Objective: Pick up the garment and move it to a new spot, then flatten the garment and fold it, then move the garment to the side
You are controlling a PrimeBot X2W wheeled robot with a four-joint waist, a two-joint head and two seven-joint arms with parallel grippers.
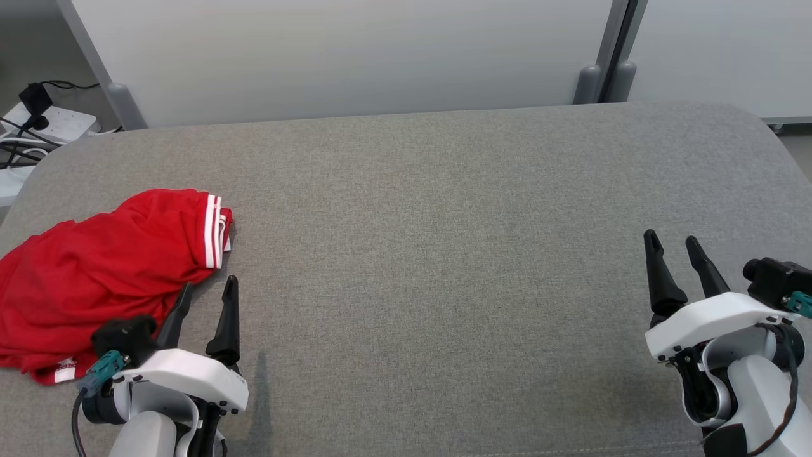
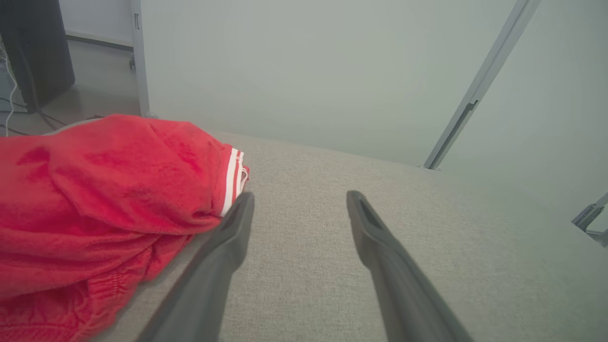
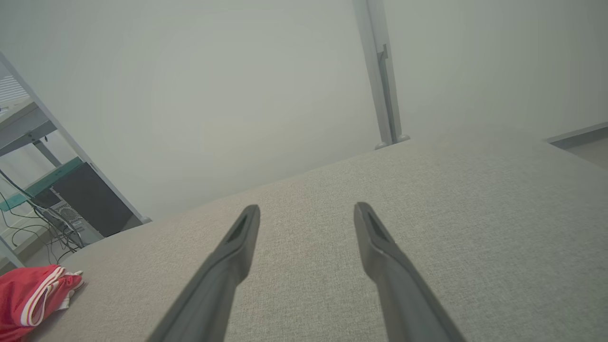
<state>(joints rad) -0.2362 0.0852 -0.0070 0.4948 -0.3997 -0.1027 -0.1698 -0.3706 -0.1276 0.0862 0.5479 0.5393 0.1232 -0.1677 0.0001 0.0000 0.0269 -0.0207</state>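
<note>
Pickup not yet begun: left gripper (image 1: 210, 284) and right gripper (image 1: 670, 237) spread, empty; left must pinch the garment (image 1: 101, 266) at the surface's (image 1: 444, 254) left edge.

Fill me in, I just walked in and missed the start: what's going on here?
A two-armed robot faces a grey padded table with a crumpled red garment lying at its left end. Nothing is held: the left gripper is open beside the garment, and the right gripper is open over bare surface at the far right. The pick-up hasn't begun.
</note>
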